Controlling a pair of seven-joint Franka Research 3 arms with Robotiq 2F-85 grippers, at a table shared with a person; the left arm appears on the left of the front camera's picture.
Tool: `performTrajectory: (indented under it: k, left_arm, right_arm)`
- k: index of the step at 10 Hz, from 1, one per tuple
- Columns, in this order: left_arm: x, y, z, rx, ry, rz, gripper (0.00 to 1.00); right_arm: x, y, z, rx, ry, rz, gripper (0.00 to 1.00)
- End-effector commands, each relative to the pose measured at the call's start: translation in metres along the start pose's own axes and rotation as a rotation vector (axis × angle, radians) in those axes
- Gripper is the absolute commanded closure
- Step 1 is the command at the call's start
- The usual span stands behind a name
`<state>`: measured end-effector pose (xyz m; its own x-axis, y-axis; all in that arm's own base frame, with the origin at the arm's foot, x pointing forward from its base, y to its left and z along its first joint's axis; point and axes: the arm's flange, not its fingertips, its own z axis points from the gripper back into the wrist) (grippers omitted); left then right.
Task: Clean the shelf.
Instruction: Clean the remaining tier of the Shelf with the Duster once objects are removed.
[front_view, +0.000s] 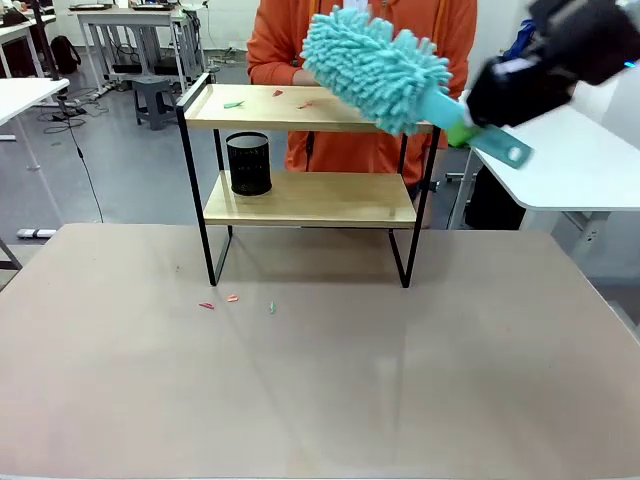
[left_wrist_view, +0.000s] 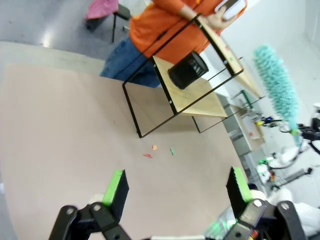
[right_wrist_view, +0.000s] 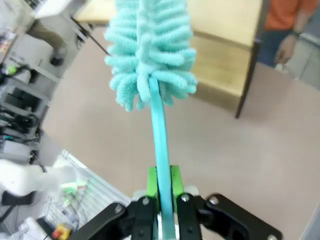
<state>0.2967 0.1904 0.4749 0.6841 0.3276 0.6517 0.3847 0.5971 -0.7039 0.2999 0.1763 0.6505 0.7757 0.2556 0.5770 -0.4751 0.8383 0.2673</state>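
- The right end effector (right_wrist_view: 163, 185) is clamped on the flat teal handle of a duster (right_wrist_view: 150, 50). Its green pads grip the handle high up, a short way behind the fluffy head.
- The left end effector (left_wrist_view: 177, 187) hangs over the near part of the table (front_view: 320, 400) with its fingers wide apart and nothing between them.
- In the front view the duster head lies across the right part of the top board. I cannot tell whether its fibres touch the wood.
- The shelf (front_view: 320, 200) stands at the middle of the table's far edge, upright on its thin black legs. A person in orange (front_view: 300, 40) stands just behind it.
- Its long axis runs side to side, parallel to the far edge, and its open front faces the robot.
- Small scraps (front_view: 233, 103) lie on the left part of the top board. A black mesh cup (front_view: 249, 163) sits at the left end of the lower board.
- More scraps (front_view: 232, 298) lie on the table in front of the shelf's left leg.
- The shelf looks light and stiff, with smooth boards, so a hard sideways sweep could slide or rock it.
- If it needs steadying, a frame upright or the raised rail at the left end seems the best place to hold. The soft duster head should give on contact.
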Motion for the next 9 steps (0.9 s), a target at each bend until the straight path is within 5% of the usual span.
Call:
performTrajectory:
  k: [1, 5, 9]
  left_arm:
    - [0.0, 0.0, -0.001, -0.015, -0.019, -0.02, 0.0]
    - [0.0, 0.0, -0.001, -0.015, -0.019, -0.02, 0.0]
    - [0.0, 0.0, -0.001, -0.015, -0.019, -0.02, 0.0]
  right_arm:
    - [0.035, 0.009, -0.016, -0.066, 0.026, -0.027, 0.87]
    - [0.077, 0.022, -0.043, -0.174, 0.071, -0.02, 0.87]
    - [0.098, 0.039, -0.072, -0.119, 0.142, 0.028, 0.87]
